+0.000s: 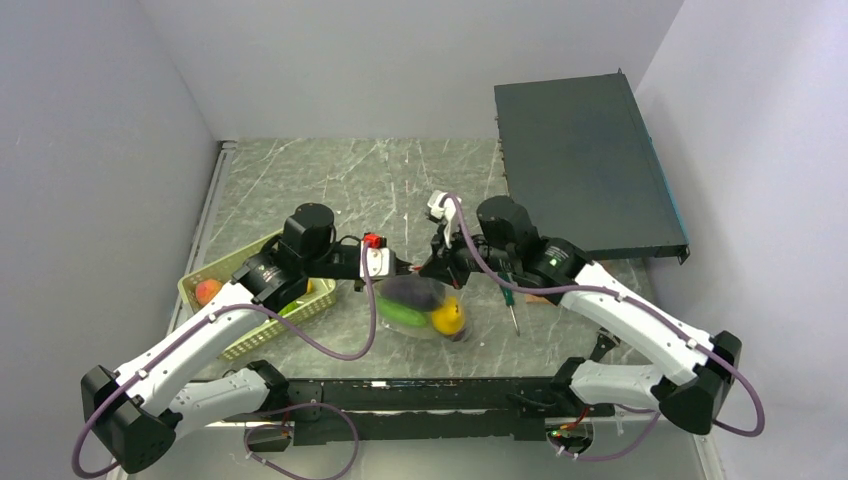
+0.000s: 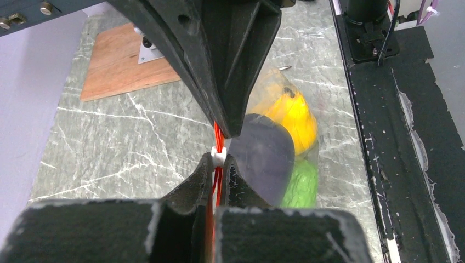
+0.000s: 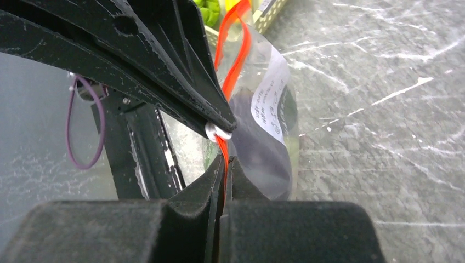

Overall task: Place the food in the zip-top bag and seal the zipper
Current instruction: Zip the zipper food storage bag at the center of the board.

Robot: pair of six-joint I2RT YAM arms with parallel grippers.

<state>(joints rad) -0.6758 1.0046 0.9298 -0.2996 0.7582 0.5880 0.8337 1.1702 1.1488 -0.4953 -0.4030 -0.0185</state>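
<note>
1. Bag first: the clear zip-top bag [image 1: 428, 308] sits on the marble-look table [image 1: 330, 180], held up by its mouth between the two arms.
2. Inside the bag, three pieces of food are packed together: a dark purple piece [image 1: 412, 292] on top, a green piece [image 1: 400, 314] under it, and a yellow piece [image 1: 449, 318] on the bag's right side.
3. The left gripper [image 2: 225, 149] is pinched tight on the red-orange zipper [image 2: 217, 134], with a small white tab [image 2: 219, 156] right at its fingertips.
4. The right gripper [image 3: 227, 143] is clamped closed on the same strip. From its wrist camera, the white tab sits against the left gripper's fingertips.
5. Overhead, both grippers meet close together at the top of the bag, one on each side.
6. A white label [image 3: 270, 90] shows on the bag's wall, just over the purple piece.
7. Left of the bag is the light green basket [image 1: 262, 335], with an orange piece [image 1: 208, 291] in its far-left corner.
8. Just right of the bag lies a green-handled screwdriver [image 1: 512, 300].
9. Right of the bag and beyond it, a dark flat panel [image 1: 585, 160] leans at the back, well apart from the bag.
</note>
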